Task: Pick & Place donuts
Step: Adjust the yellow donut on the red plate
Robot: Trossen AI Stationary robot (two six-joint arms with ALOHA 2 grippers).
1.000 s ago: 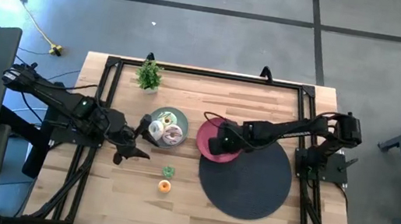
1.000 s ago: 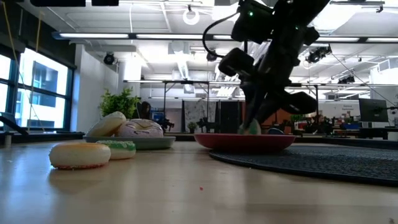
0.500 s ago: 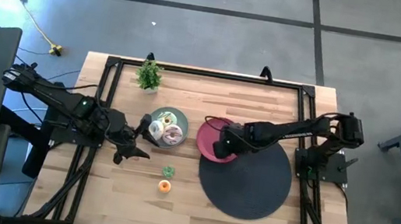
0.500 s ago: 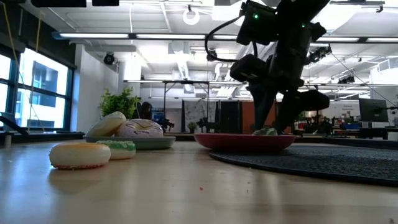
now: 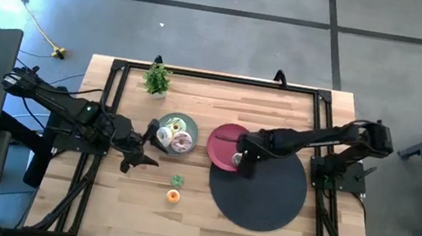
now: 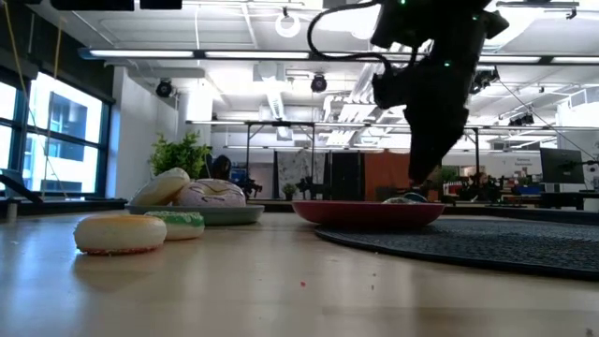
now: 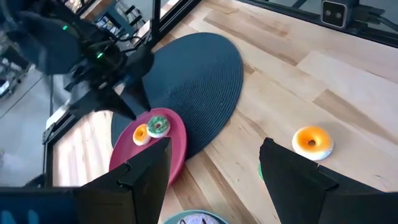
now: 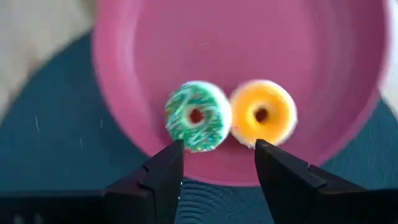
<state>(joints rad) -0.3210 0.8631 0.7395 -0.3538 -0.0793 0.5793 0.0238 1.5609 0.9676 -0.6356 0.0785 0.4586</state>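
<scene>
Two small donuts, a green sprinkled one (image 8: 198, 116) and an orange one (image 8: 262, 116), lie flat side by side in the pink plate (image 8: 249, 37). My right gripper (image 8: 217, 168) hovers open above them, over the plate's rim (image 5: 220, 140) beside the black mat (image 5: 262, 193). Three larger donuts (image 5: 174, 137) rest on the grey-green plate (image 5: 190, 122). A small green donut (image 5: 176, 180) and an orange one (image 5: 173, 196) lie on the wood. My left gripper (image 5: 142, 156) waits open, left of the grey-green plate.
A small potted plant (image 5: 157, 78) stands at the far edge. The black round mat (image 6: 487, 241) covers the table's right half, with the pink plate (image 6: 368, 212) overlapping its left edge. Bare wood lies along the near edge (image 5: 139, 220).
My right gripper has opened and let go of the small green donut, which now lies in the pink plate beside the orange one. The gripper has then risen and drawn back a little toward the table's right edge.
</scene>
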